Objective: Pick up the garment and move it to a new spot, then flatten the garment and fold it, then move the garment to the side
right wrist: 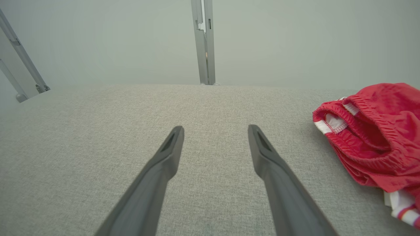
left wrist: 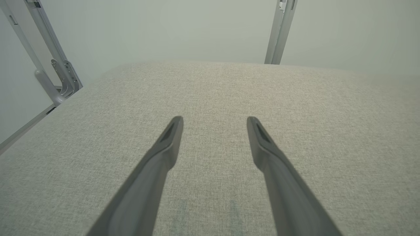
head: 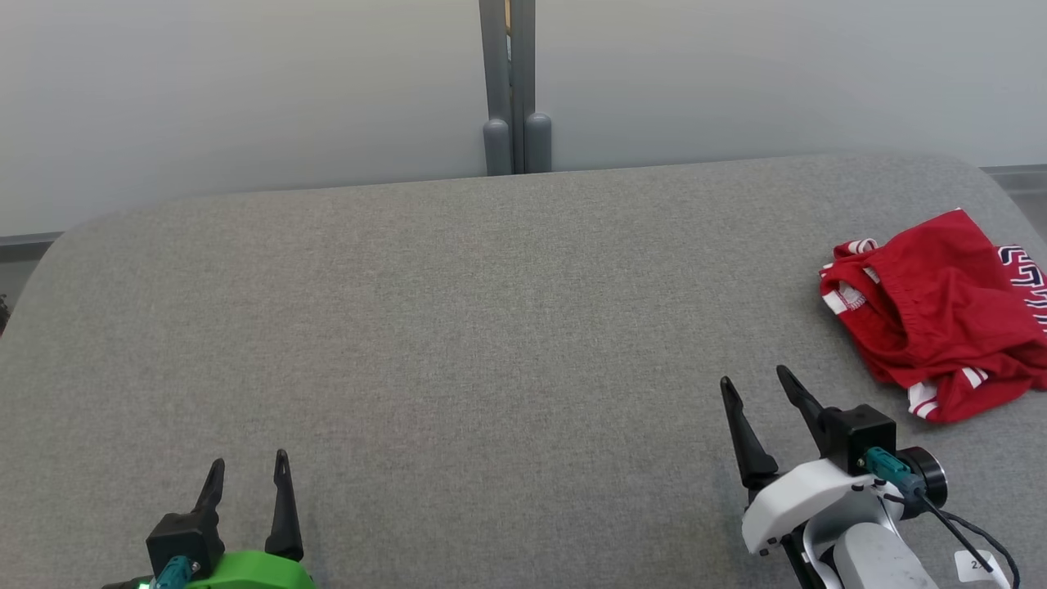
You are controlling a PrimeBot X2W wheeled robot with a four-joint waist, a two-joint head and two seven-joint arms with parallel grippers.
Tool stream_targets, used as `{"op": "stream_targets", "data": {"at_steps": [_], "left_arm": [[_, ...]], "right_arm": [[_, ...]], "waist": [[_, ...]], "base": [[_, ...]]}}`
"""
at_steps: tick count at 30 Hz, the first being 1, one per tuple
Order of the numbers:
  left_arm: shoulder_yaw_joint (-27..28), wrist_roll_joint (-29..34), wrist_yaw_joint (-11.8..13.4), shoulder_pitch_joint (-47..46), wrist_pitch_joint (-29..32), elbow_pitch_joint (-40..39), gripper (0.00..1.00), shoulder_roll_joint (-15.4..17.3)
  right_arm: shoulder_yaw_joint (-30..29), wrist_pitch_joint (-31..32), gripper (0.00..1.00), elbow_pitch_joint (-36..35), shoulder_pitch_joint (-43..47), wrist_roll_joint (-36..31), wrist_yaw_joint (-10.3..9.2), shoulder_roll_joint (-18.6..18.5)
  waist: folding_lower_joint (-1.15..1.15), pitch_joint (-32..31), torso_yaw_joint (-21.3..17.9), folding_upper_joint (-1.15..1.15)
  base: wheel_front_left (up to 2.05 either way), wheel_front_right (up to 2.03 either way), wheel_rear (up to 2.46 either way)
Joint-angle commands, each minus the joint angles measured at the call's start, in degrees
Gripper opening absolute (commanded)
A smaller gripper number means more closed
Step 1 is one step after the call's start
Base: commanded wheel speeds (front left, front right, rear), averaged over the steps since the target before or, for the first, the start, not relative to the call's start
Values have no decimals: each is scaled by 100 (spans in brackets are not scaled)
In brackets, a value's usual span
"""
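Garment [head: 941,319], soft red cloth crumpled in a heap, with a gathered elastic waistband and white-striped trim, lies at the right edge of the grey woven worktop [head: 458,327]. Its navy-and-white lettering is cut off and unreadable. Left claw [head: 249,458] and right claw [head: 753,376] both gape wide and empty, the right near the garment but not touching it.

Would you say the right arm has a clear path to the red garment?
Probably yes: the right gripper is open, and only bare grey surface separates it from the red garment.
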Motion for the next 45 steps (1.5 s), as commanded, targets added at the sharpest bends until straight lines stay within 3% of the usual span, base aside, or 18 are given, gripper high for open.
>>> {"op": "stream_targets", "data": {"at_steps": [1, 20, 21, 25, 45], "left_arm": [[-3, -55, -34, 28, 7, -10, 100, 25], [-44, -139, -132, 35, 7, -77, 100, 24], [-48, -114, -126, -3, 2, -69, 0, 0], [-26, -205, -129, 6, 55, 117, 0, -26], [90, -2462, -206, -124, 637, -219, 0, -13]], "right_arm": [[-7, -21, 100, 1, 77, -15, -2, -22], [26, -21, 100, 43, 49, -20, -2, -21], [22, 0, 0, 33, 4, -2, 0, -1], [-9, 56, 0, 184, 92, 106, 0, 22], [-305, 589, 0, -207, 181, 2421, 0, 12]], "waist": [[0, 2, -1, 0], [0, 19, 21, 0], [0, 19, 21, 0], [0, 21, 19, 0], [0, 46, -13, 0]], "base": [[0, 0, 0], [0, 0, 0], [0, 0, 0], [0, 0, 0], [0, 0, 0]]}}
